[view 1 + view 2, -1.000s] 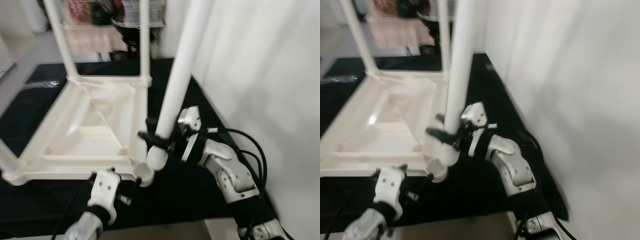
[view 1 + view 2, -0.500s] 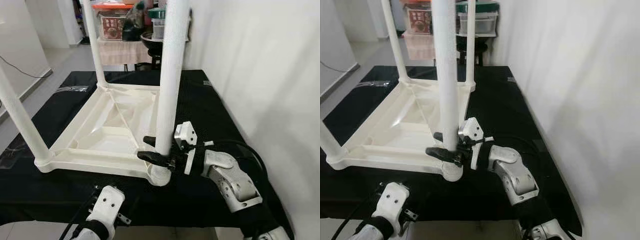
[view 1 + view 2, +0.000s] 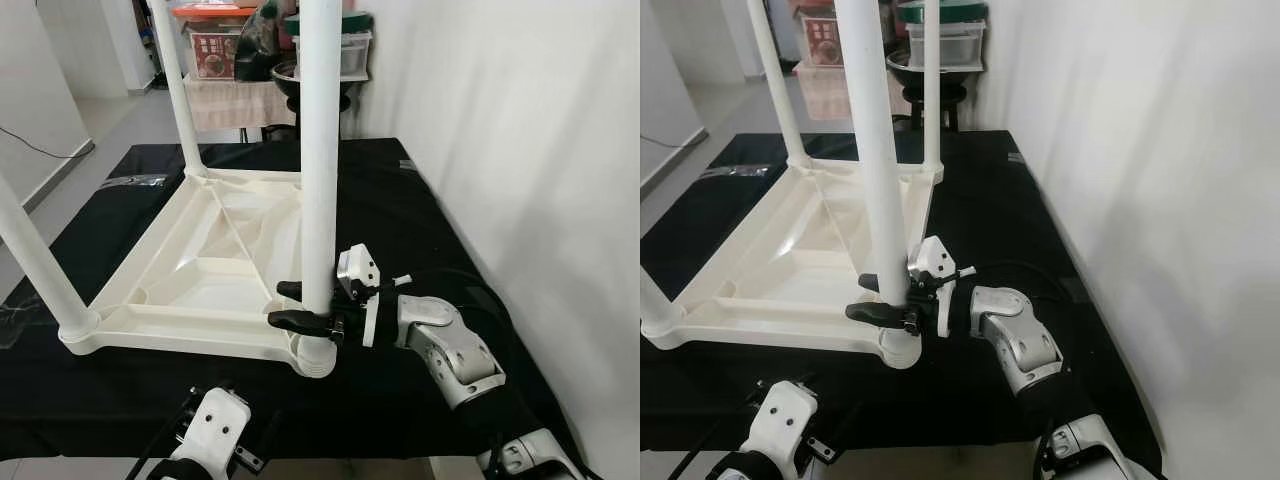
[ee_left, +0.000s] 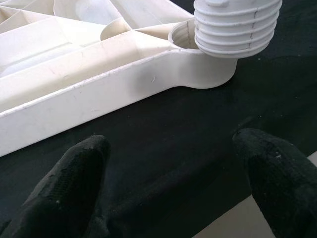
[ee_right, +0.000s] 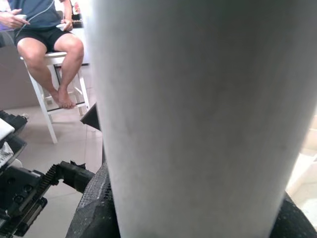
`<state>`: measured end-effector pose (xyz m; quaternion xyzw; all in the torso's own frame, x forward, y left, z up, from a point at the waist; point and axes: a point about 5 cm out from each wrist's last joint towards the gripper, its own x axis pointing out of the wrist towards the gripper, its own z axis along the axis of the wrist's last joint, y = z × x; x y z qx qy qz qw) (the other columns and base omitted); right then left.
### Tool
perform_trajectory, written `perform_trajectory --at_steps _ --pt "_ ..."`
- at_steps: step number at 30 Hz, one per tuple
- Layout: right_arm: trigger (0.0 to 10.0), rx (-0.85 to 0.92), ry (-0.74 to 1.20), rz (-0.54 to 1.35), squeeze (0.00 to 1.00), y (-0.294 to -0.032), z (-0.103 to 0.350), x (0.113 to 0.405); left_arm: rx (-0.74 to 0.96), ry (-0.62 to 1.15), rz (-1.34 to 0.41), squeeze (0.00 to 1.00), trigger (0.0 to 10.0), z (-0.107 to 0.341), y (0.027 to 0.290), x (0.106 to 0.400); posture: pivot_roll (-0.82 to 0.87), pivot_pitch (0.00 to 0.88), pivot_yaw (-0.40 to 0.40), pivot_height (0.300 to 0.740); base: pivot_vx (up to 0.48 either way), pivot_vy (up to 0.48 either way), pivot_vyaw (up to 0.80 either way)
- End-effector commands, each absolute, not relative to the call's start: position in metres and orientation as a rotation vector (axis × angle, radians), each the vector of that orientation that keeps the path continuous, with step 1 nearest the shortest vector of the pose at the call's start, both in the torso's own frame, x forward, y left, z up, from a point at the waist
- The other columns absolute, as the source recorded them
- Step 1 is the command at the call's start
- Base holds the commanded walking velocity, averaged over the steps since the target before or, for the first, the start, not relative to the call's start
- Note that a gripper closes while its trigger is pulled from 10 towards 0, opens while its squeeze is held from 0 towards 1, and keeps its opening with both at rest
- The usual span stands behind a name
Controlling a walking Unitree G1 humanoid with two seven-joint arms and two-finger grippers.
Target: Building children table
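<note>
A white plastic table top [image 3: 200, 250] lies upside down on a black cloth. Legs stand upright in three corners, such as the far left leg [image 3: 180, 90] and the near left leg [image 3: 35, 260]. My right gripper [image 3: 303, 306] is shut on the fourth leg [image 3: 320, 150] low down and holds it upright over the near right corner. In the left wrist view, that leg's threaded end [image 4: 237, 25] sits at the corner socket [image 4: 184, 38] with its threads still showing. My left gripper [image 4: 173, 188] is open with nothing between its fingers, low by the cloth's near edge, facing that corner.
A white wall [image 3: 520, 150] runs close along the right. Storage boxes [image 3: 215, 40] and a stool stand beyond the far end. A person sits on a white stool [image 5: 44, 29] in the right wrist view. The cloth [image 3: 420, 200] ends just before my left wrist.
The camera has shifted. The held leg went from tilted to upright, and its lower end came down to the corner socket. My left gripper drew back from the corner toward the near edge.
</note>
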<state>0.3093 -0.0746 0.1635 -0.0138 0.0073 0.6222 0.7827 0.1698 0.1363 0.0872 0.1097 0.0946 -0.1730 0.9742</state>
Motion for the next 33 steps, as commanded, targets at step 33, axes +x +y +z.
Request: perform_trajectory --at_steps 33 --pt "10.0 0.018 -0.001 1.252 0.00 -0.084 0.168 0.335 0.240 0.169 -0.321 0.00 10.0 0.099 0.139 0.168 0.07 0.120 -0.022 0.740 0.000 0.066 0.00"
